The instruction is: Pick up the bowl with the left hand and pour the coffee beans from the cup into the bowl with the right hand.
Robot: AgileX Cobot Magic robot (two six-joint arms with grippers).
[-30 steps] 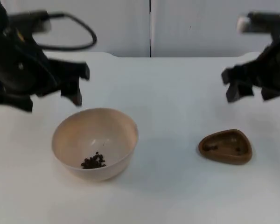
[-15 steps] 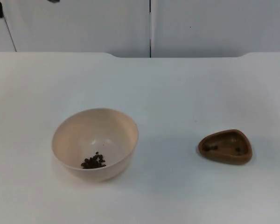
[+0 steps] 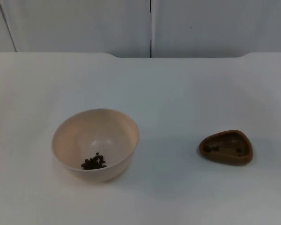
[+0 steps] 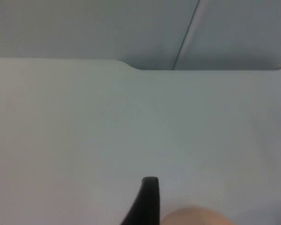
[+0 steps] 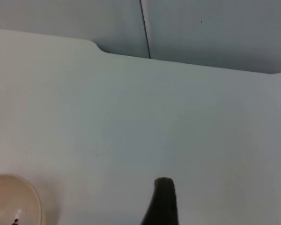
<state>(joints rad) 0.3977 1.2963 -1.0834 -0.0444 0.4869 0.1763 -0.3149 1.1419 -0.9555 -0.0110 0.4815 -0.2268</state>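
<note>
A beige bowl (image 3: 95, 144) stands upright on the white table, left of centre, with a small heap of dark coffee beans (image 3: 93, 162) at its bottom. A brown teardrop-shaped cup (image 3: 225, 147) rests on the table to the right, with a few dark specks inside. In the left wrist view my left gripper (image 4: 147, 201) hangs above the table, and the bowl's rim (image 4: 192, 216) lies just beside it. In the right wrist view my right gripper (image 5: 163, 201) hovers over bare table, well apart from the bowl (image 5: 14, 201). Neither gripper touches anything.
The grey partition wall (image 3: 150, 26) closes the table at the back, with a vertical seam near its middle. White table top (image 3: 178, 93) stretches between the bowl and the cup and behind both.
Both arms, which one second ago hung over the table's upper left and right, have pulled back out of the top view. The bowl and cup have not moved.
</note>
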